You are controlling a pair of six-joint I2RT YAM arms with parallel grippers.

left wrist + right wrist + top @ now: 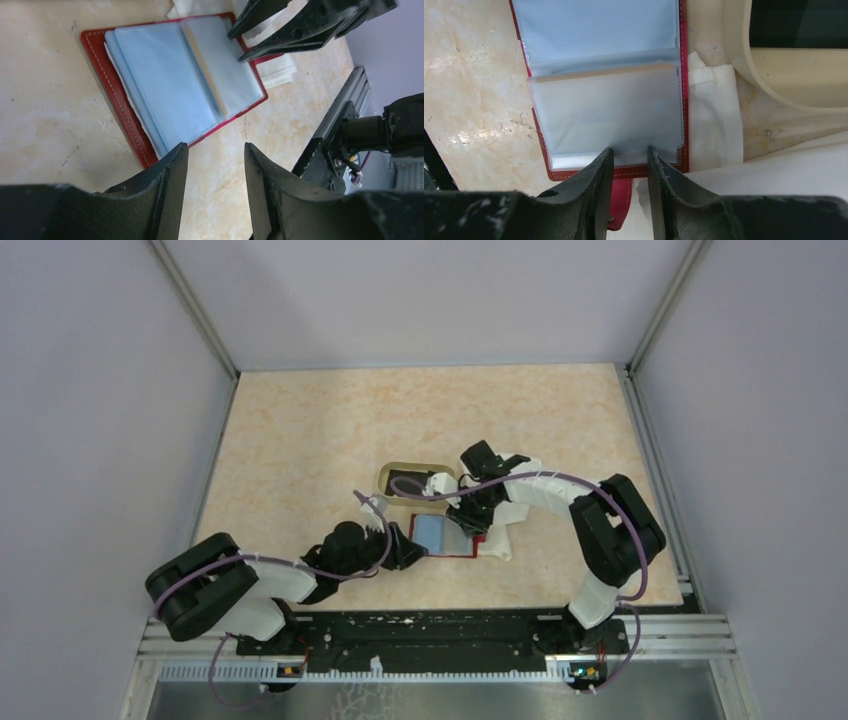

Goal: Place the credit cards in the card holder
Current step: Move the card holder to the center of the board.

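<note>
A: Where's the red leather-like fold-over card holder point(170, 85)?
B: Lying open on the beige marbled table point(300, 440), with a white cloth point(714, 115) at one edge, near the tan oval tray point(744, 65).
A: And the tools?
B: The left tool point(215, 147) is spread and empty. The right tool point(629, 150) is narrowly parted at the edge of the clear sleeves point(604, 110).

Left pincer point(215, 150) parted, right pincer point(630, 150) slightly parted (tips lowered), arms bent inward.
</note>
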